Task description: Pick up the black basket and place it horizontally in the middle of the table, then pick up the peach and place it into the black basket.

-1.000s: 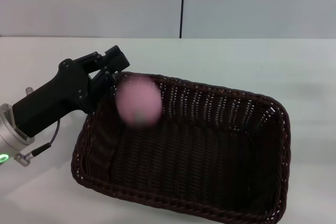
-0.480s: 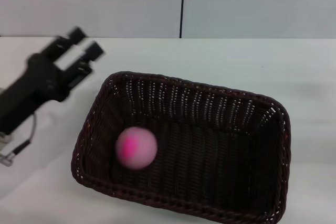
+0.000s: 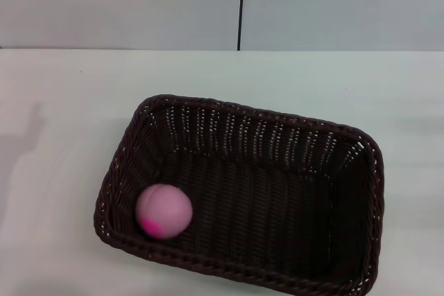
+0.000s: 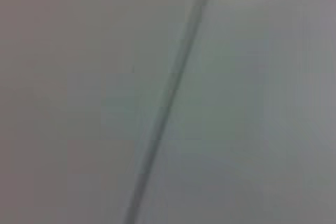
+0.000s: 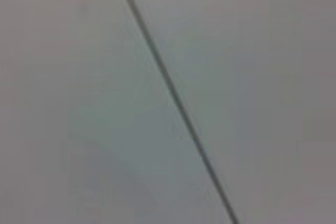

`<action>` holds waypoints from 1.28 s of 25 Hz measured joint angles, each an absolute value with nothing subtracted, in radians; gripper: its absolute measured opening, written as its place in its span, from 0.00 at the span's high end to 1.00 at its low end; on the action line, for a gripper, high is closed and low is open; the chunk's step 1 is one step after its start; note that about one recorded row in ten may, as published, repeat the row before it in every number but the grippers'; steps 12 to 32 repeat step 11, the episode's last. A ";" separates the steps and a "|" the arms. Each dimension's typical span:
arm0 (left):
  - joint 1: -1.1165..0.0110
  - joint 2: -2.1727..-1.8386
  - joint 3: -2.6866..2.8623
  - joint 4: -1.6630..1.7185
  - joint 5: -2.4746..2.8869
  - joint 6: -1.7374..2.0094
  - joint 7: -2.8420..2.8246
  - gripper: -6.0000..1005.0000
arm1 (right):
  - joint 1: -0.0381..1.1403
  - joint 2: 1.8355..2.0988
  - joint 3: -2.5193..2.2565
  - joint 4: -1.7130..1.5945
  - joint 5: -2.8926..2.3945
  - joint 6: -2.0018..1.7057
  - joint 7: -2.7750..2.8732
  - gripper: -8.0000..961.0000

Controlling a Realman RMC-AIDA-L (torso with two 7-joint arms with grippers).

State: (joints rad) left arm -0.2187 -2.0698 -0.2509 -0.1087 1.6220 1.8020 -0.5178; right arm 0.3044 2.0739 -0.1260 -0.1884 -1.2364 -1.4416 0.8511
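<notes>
Here we see the peach (image 3: 164, 211) lying inside the black basket (image 3: 312, 140), in its near left corner against the wicker wall, the basket resting lengthwise on the white table (image 3: 69, 102), while neither gripper appears in any view, so we cannot tell their state.

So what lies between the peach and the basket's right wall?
Nothing but bare woven floor: in the head view the peach sits in the left near corner of the basket, and the rest holds nothing. Neither gripper is in view.
</notes>
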 joint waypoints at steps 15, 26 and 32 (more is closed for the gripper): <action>-0.216 -2.069 -0.303 -0.126 1.620 1.737 -0.437 0.14 | 0.305 2.075 0.003 -0.156 -1.236 -1.439 0.851 0.43; -0.216 -2.069 -0.303 -0.126 1.620 1.737 -0.437 0.14 | 0.305 2.075 0.003 -0.156 -1.236 -1.439 0.851 0.43; -0.216 -2.069 -0.303 -0.126 1.620 1.737 -0.437 0.14 | 0.305 2.075 0.003 -0.156 -1.236 -1.439 0.851 0.43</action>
